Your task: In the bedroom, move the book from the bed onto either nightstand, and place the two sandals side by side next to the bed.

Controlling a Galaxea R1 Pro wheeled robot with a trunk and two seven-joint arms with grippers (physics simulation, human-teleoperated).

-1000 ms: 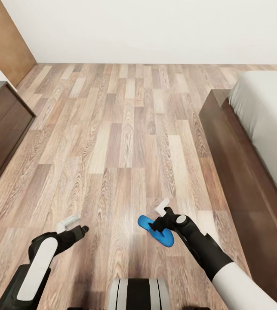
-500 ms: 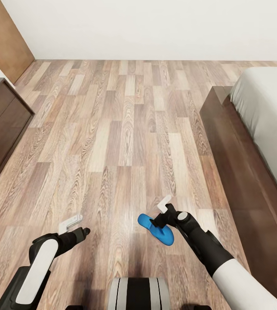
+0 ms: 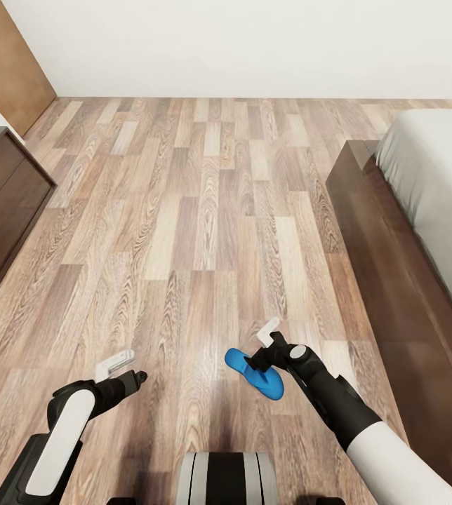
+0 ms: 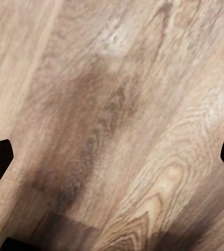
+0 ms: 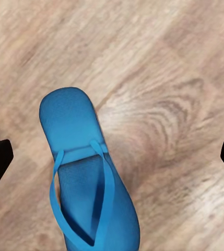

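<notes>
One bright blue sandal (image 3: 254,375) lies flat on the wooden floor (image 3: 205,210) in the lower middle of the frame, its thin toe strap up. The right gripper (image 3: 267,335) hangs just above it with fingers spread wide, holding nothing. The left gripper (image 3: 112,363) is also released. The bed (image 3: 429,175) is at the right edge

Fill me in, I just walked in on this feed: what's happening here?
A two-armed robot stands on a wooden bedroom floor with the bed to its right. Its right gripper hangs over one blue sandal lying flat on the floor; the right wrist view shows the fingers spread wide, so nothing is gripped. The left gripper hangs open over bare boards.
</notes>
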